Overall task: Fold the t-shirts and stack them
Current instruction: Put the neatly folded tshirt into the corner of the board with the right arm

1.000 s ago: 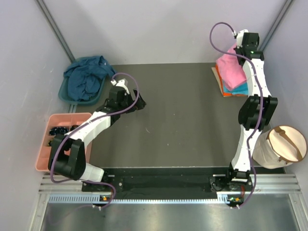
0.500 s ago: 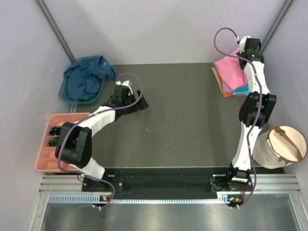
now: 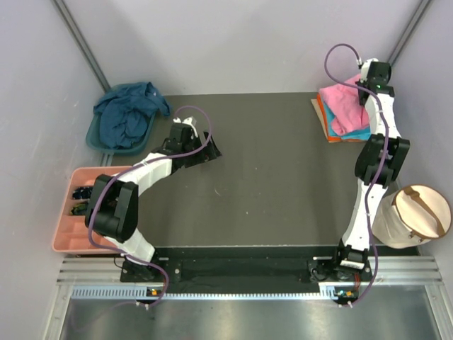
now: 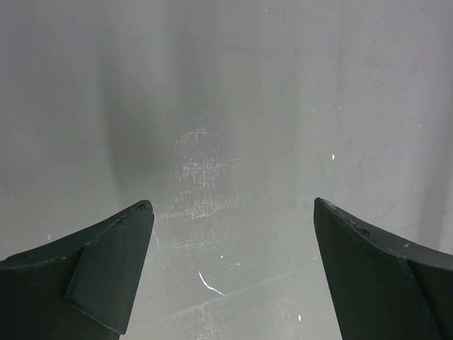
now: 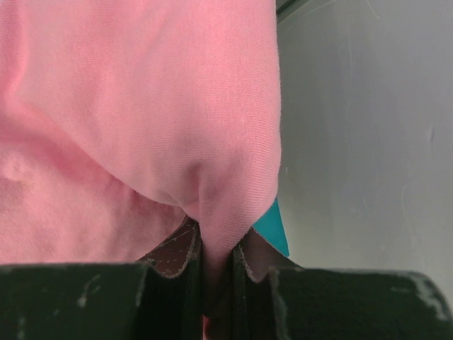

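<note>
At the table's back right corner lies a stack of t-shirts: the bright pink t-shirt (image 3: 338, 106) on top, a turquoise one (image 3: 359, 133) and an orange one (image 3: 323, 115) showing at the edges beneath. My right gripper (image 3: 373, 76) hangs over the stack's far edge, shut on a fold of the pink t-shirt (image 5: 212, 177); a turquoise corner (image 5: 273, 231) peeks out beside the jaws. The dark navy t-shirt (image 3: 127, 113) lies crumpled in the basin at the back left. My left gripper (image 3: 210, 151) stands wide open over bare table (image 4: 233, 142), holding nothing.
A teal basin (image 3: 94, 138) sits at the back left, and a salmon compartment tray (image 3: 62, 223) lies left of the table. A white bag with a tan rim (image 3: 417, 212) stands off the right edge. Grey walls close in on three sides.
My right gripper has shifted a little to the right and nearer over the stack, still pinching the pink t-shirt. My left gripper has edged right as its elbow swung inward.
</note>
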Robot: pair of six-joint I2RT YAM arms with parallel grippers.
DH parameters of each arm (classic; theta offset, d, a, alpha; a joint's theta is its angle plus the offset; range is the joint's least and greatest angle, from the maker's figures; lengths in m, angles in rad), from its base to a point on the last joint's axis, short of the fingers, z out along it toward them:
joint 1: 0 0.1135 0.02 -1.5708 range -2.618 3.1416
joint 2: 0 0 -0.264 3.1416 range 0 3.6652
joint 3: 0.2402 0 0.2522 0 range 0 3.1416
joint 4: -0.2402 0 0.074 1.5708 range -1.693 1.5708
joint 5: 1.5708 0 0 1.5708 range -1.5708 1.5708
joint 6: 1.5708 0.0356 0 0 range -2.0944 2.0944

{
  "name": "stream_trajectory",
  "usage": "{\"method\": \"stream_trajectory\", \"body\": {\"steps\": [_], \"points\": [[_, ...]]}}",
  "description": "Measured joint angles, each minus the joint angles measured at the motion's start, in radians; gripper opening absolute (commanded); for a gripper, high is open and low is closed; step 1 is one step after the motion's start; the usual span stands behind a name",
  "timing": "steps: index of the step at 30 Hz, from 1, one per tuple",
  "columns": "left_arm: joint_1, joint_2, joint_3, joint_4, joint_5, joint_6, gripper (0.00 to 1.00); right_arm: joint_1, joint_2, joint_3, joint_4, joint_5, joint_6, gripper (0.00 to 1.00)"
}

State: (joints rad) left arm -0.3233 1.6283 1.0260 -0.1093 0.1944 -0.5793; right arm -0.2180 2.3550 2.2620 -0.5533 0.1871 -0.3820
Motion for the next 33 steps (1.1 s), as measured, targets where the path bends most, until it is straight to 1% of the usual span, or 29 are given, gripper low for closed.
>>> {"method": "stream_trajectory", "body": {"steps": [24,33], "points": [[0.000,0.017,0.003,0.001,0.008,-0.009,0.99,-0.029,0.012,-0.024,0.046,0.004,0.047,0.00],[0.000,0.017,0.003,0.001,0.018,-0.018,0.99,-0.032,0.012,-0.032,0.054,0.028,0.056,0.00]]}}
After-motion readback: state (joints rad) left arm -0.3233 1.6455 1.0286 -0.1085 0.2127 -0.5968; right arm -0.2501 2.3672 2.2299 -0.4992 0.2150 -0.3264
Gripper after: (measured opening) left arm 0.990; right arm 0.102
